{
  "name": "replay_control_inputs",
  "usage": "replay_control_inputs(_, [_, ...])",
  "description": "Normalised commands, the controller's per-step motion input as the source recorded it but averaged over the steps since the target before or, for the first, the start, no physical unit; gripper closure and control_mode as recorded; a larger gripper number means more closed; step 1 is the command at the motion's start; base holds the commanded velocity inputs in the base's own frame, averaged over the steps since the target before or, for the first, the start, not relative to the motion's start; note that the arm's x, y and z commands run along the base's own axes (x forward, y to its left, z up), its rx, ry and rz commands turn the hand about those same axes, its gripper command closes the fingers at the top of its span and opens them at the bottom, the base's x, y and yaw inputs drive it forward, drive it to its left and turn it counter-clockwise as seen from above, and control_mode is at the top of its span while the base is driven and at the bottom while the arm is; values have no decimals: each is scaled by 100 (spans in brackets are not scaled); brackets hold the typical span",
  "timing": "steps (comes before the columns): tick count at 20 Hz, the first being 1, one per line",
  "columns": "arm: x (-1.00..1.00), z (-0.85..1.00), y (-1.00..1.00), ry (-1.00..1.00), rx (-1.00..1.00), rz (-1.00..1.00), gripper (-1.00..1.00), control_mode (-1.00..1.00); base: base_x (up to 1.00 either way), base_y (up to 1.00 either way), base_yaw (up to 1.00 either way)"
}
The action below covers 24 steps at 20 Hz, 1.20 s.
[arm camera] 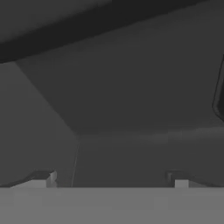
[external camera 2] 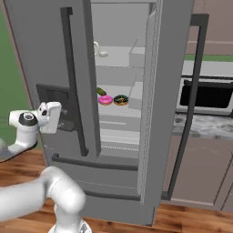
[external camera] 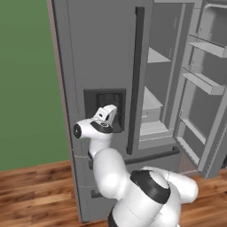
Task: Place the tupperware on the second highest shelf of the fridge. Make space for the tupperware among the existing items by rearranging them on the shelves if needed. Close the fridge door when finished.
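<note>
- Far left of the gripper: green wall over wood floor.
- At the gripper itself: fingers spread wide, holding nothing, nosed into the dark dispenser recess on the closed left door of the fridge.
- Just right of it: the left door's dark bar handle, standing between the gripper and the open interior.
- Further right and higher: cream jug on an upper shelf; below it pickle piece, pink donut and chocolate donut along what looks to be the second highest shelf.
- Whereabouts of the tupperware: cannot tell, so no bearing or long axis to give.
- Far right: open right door, then counter and oven.
</note>
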Motion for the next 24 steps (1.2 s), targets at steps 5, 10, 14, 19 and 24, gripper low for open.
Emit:
replay_control_inputs(5, [69, 0, -24, -5, 11, 43, -100, -100, 0, 0, 0])
replay_control_inputs(10, [83, 0, 0, 0, 4, 38, -100, -100, 0, 0, 0])
replay_control_inputs(14, [51, 0, 2, 0, 1, 38, -100, -100, 0, 0, 0])
replay_control_inputs(19, [-7, 8, 52, -6, -4, 29, -100, -100, 0, 0, 0])
replay_control_inputs(24, [-34, 76, 84, -6, -14, 19, -100, -100, 0, 0, 0])
